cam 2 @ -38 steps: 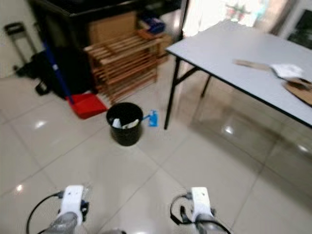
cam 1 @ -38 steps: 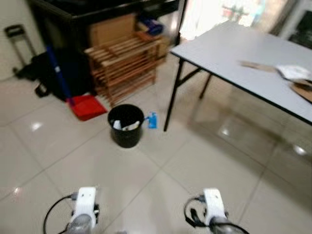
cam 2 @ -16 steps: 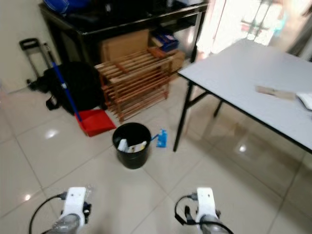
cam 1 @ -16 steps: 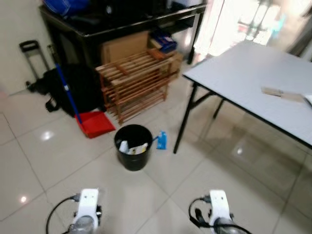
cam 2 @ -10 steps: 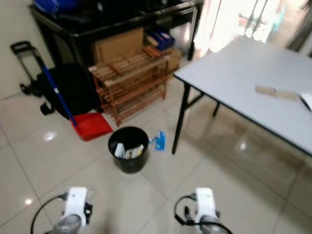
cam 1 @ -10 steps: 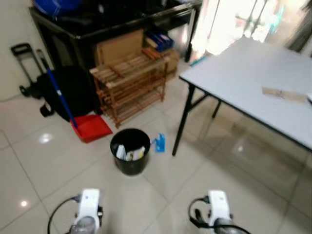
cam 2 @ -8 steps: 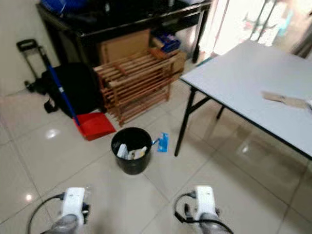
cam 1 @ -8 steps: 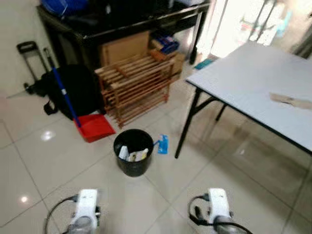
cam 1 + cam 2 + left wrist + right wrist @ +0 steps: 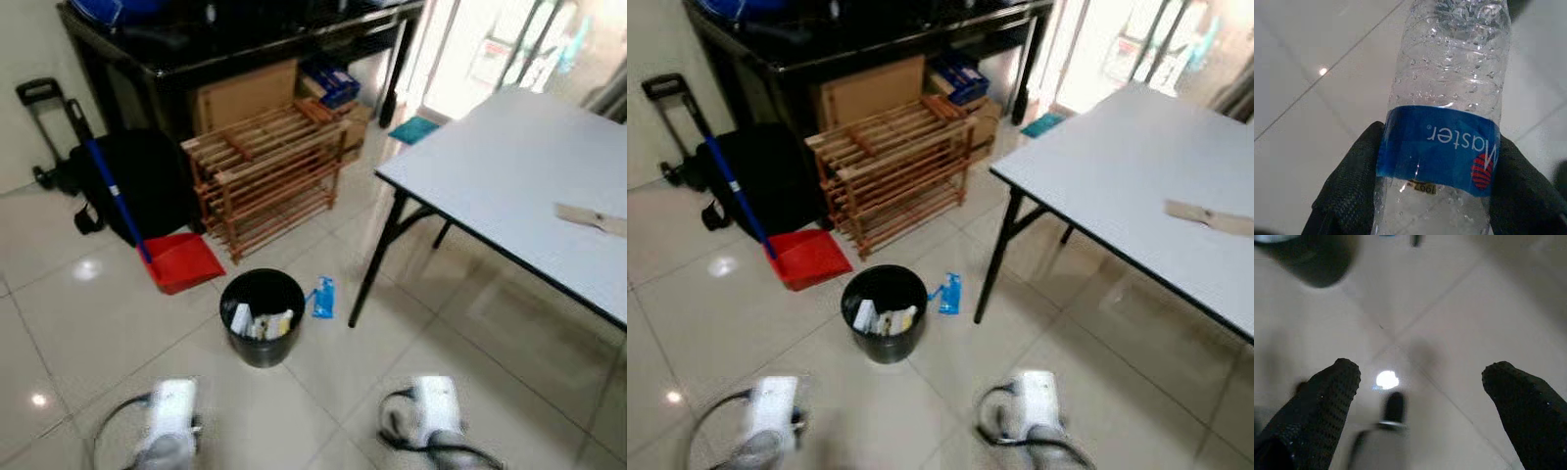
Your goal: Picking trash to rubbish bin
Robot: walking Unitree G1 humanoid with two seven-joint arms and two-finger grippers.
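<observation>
Beside the bin [image 9: 261, 315], table [image 9: 509, 186]; left claw [image 9: 1437, 196] pinches bottle [image 9: 1447, 122], right claw [image 9: 1420, 382] spread.

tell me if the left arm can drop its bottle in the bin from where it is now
Probably not yet. The left gripper holds the bottle low and near the robot, while the bin stands farther ahead across bare floor. Nothing blocks the way; it likely needs to step closer.
</observation>
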